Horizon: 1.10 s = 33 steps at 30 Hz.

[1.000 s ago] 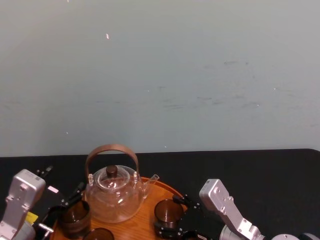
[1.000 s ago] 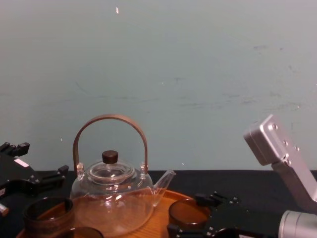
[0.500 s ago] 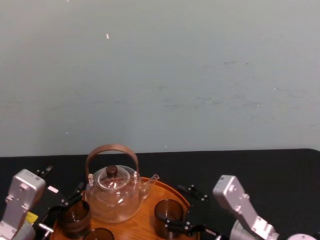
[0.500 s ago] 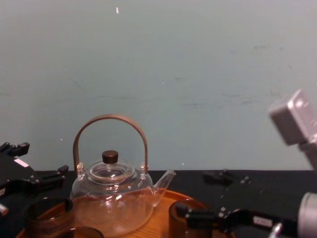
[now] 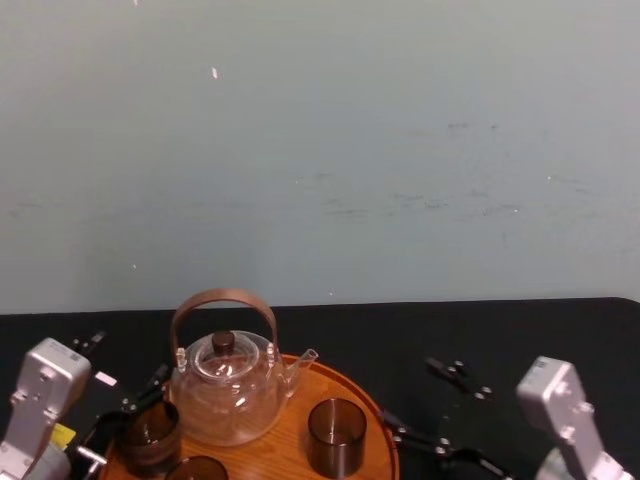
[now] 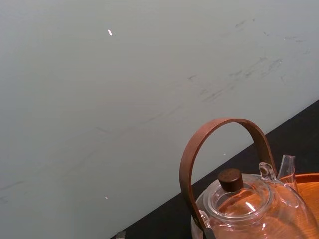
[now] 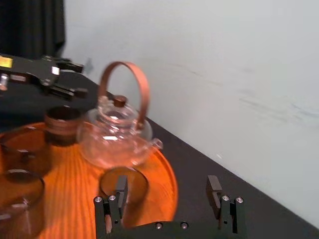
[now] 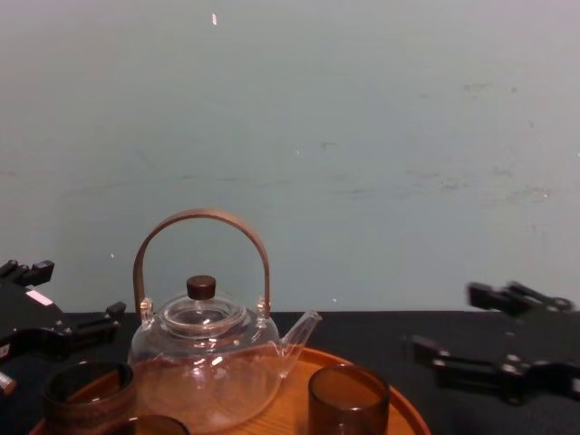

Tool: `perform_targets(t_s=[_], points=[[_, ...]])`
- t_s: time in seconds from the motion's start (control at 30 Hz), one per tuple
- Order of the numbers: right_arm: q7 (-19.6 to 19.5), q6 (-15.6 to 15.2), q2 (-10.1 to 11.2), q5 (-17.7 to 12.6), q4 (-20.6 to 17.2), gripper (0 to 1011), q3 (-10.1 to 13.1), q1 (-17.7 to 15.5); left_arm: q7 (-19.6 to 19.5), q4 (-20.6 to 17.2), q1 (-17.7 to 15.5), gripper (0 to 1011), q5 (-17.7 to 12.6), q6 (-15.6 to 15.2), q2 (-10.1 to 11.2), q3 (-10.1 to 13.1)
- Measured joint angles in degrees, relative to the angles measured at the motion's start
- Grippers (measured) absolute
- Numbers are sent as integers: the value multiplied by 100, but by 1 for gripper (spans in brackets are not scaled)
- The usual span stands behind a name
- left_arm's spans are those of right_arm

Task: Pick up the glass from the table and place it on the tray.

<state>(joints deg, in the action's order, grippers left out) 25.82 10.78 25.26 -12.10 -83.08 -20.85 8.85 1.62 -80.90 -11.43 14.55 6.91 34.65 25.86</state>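
The glass (image 5: 336, 436) is a dark smoky tumbler standing upright on the right part of the round wooden tray (image 5: 373, 412), also seen in the chest view as glass (image 8: 348, 399) on tray (image 8: 401, 410). My right gripper (image 5: 432, 405) hovers open just right of the tray, off the glass, with nothing between its fingers. From the right wrist, the glass (image 7: 123, 184) sits on the tray (image 7: 75, 194) beyond the open gripper (image 7: 167, 199). My left gripper (image 5: 125, 365) rests open at the tray's left side.
A clear glass teapot (image 5: 226, 385) with an arched wooden handle stands mid-tray; the left wrist view shows this teapot (image 6: 249, 199) close up. Other dark glasses (image 5: 150, 435) (image 5: 195, 468) stand at the tray's left front. The black table (image 5: 520, 340) lies to the right, with a pale wall behind.
My right gripper has opened off the glass and drawn back to the right. The glass stays standing on the tray. The left arm has not moved.
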Motion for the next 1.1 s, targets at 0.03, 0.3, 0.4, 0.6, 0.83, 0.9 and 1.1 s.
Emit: perform_targets(t_s=[0.03,0.3,0.4,0.6,0.83,0.9,1.1], points=[[-27,4,20,-11,-21,1002,46,-51,0,0,0,1001,0,0,0,0],[-248,69,176,-70,-147,1002,480,-540,0,0,0,1002,0,0,0,0],[-335,72,213,-36,-178,1002,609,-687,0,0,0,1001,0,0,0,0],[-478,75,210,100,-166,1002,786,-859,0,0,0,1001,0,0,0,0],[-631,0,123,252,-93,1002,877,-901,0,0,0,1001,0,0,0,0],[-627,0,126,252,-93,1002,875,-900,0,0,0,1002,0,0,0,0],[-616,2,133,243,-93,1002,865,-896,0,0,0,1001,0,0,0,0]])
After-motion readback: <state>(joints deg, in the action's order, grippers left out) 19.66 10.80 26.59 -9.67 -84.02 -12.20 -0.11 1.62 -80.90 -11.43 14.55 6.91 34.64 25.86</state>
